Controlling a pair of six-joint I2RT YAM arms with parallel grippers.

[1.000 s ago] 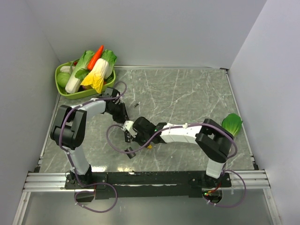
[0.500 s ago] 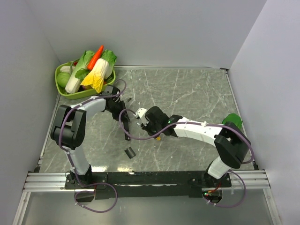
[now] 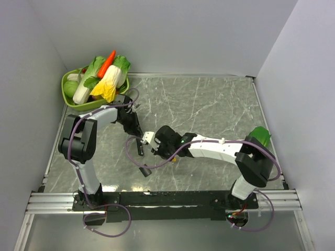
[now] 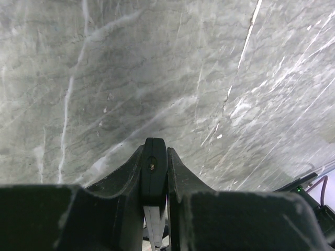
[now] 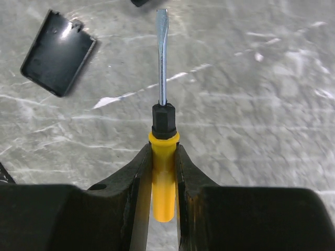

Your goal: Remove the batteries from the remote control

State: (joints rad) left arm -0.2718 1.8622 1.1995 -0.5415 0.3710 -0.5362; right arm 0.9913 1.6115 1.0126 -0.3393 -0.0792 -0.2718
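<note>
Remote control (image 3: 140, 147) sits left of centre over the marble table (image 3: 209, 104), pinched edge-on in our left gripper (image 4: 155, 154), whose jaws are closed tight on its slim black body. Our right gripper (image 5: 163, 151) is clamped on the yellow handle of a screwdriver (image 5: 163, 78), just right of the remote, blade pointing away from the wrist. A short black cover (image 5: 57, 52) lies loose on the table nearer to us, so we judge the compartment open and the step in hand to be prying the cells out. We see no battery in these views. We should hold the remote steady, open side toward the blade, slip the flat tip under one battery end and lever gently, low over the table.
</note>
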